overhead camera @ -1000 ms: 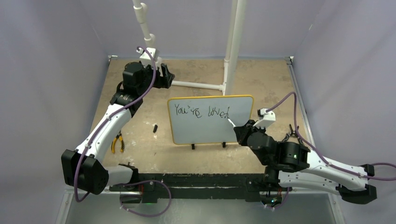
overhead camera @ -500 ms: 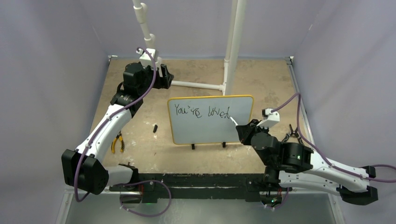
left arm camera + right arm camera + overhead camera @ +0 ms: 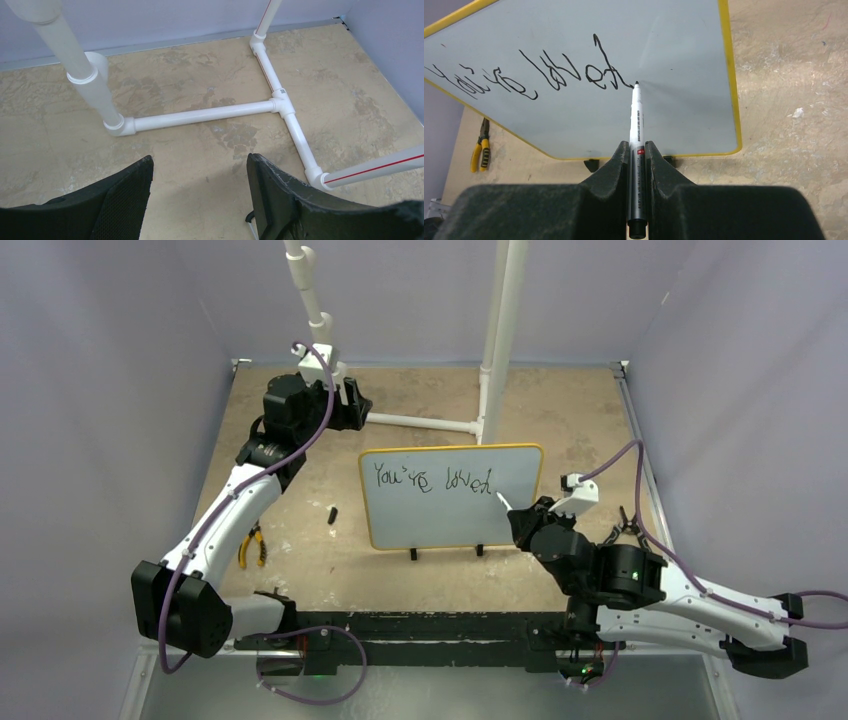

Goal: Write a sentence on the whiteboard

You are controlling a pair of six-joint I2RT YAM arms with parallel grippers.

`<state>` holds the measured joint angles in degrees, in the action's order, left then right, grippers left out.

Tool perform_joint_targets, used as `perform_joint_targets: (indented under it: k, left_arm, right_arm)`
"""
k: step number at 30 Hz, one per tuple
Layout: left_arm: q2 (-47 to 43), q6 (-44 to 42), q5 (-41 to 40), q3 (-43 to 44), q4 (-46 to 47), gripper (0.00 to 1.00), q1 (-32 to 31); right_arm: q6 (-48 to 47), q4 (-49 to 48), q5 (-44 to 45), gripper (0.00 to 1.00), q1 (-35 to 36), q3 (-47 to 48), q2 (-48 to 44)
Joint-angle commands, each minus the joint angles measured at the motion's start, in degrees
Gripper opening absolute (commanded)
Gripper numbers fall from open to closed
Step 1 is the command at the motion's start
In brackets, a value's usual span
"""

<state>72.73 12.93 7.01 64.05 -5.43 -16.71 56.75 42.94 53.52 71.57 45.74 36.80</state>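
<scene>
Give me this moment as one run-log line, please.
right claw: shut on marker | tip: at end of sentence on whiteboard | left claw: open over white pipes

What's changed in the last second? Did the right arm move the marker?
The right gripper, shut on the marker, slid slightly right along the whiteboard, taking the tip just past the end of "loved". Nothing was picked up or released. The whiteboard, the sentence, the open left gripper by the white pipe frame and the pliers stayed put.
</scene>
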Motion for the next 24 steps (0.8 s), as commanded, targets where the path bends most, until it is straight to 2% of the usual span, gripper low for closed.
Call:
perform_joint_targets:
  k: [1, 24]
  left_arm:
    - [-1.7, 0.4, -0.2, 0.0, 1.1, 0.68, 0.4]
    - [-1.8, 0.6, -0.1, 0.1, 1.1, 0.68, 0.4]
  right_arm:
    - [2.5, 1.5, 2.9, 0.0, -0.1, 2.5, 0.8]
    - [5.7, 4.5, 3.7, 0.0, -0.1, 3.3, 3.5]
